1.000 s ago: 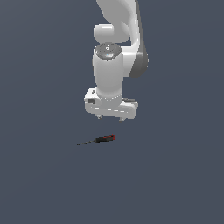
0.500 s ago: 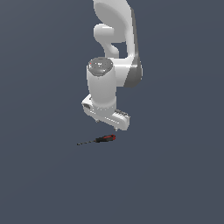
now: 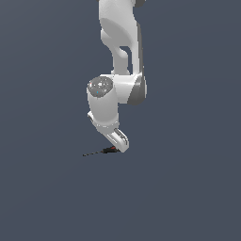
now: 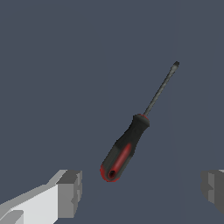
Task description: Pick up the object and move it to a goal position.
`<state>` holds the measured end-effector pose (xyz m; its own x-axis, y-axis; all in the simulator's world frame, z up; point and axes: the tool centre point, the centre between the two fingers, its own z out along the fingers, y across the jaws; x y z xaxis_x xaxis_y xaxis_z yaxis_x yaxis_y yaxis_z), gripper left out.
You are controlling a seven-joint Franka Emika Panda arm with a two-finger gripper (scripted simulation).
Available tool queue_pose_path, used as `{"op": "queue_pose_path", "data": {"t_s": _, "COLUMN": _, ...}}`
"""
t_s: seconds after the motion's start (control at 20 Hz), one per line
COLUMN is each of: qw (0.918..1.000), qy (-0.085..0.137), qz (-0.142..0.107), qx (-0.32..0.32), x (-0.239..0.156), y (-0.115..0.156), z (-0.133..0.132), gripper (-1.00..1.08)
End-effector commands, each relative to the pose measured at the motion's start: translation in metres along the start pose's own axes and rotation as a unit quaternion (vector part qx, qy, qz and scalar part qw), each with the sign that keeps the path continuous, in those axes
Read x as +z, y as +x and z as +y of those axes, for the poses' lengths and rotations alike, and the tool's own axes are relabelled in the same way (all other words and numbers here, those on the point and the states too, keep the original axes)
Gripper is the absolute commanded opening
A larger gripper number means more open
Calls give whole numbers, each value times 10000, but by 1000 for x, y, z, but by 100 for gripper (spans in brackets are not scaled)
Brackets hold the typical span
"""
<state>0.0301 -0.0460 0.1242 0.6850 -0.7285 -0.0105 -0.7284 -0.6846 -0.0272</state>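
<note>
The object, a tiny screwdriver (image 4: 127, 148) with a red-and-black handle and a thin dark shaft, lies flat on the grey floor. In the exterior view the screwdriver (image 3: 100, 152) has its handle tucked under the hand and its shaft pointing toward the exterior view's left. My gripper (image 3: 118, 142) hangs tilted just above the handle end. In the wrist view the gripper (image 4: 142, 192) is open. One of its fingers (image 4: 70, 193) shows beside the handle's butt and the other at the frame's edge. Nothing is held, and I cannot tell whether a finger touches the handle.
The plain dark grey floor (image 3: 188, 188) spreads out all around. The white arm (image 3: 120, 37) rises above the hand. No other object and no goal marker shows.
The arm has come down and swung toward the exterior view's left, turning the hand. The gripper now sits low over the screwdriver's handle. The screwdriver has not moved.
</note>
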Motion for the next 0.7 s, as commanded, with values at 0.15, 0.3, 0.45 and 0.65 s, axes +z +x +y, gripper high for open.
{"op": "queue_pose_path", "data": {"t_s": 0.15, "qw": 9959, "qy": -35, "qz": 5, "qx": 898, "x": 20, "y": 12, "z": 7, "gripper": 100}}
{"op": "queue_pose_path", "data": {"t_s": 0.3, "qw": 9906, "qy": -56, "qz": 17, "qx": 1365, "x": 30, "y": 18, "z": 11, "gripper": 100}}
{"op": "queue_pose_path", "data": {"t_s": 0.45, "qw": 9843, "qy": -75, "qz": 33, "qx": 1762, "x": 39, "y": 23, "z": 15, "gripper": 100}}
{"op": "queue_pose_path", "data": {"t_s": 0.65, "qw": 9760, "qy": -95, "qz": 54, "qx": 2174, "x": 48, "y": 28, "z": 19, "gripper": 100}}
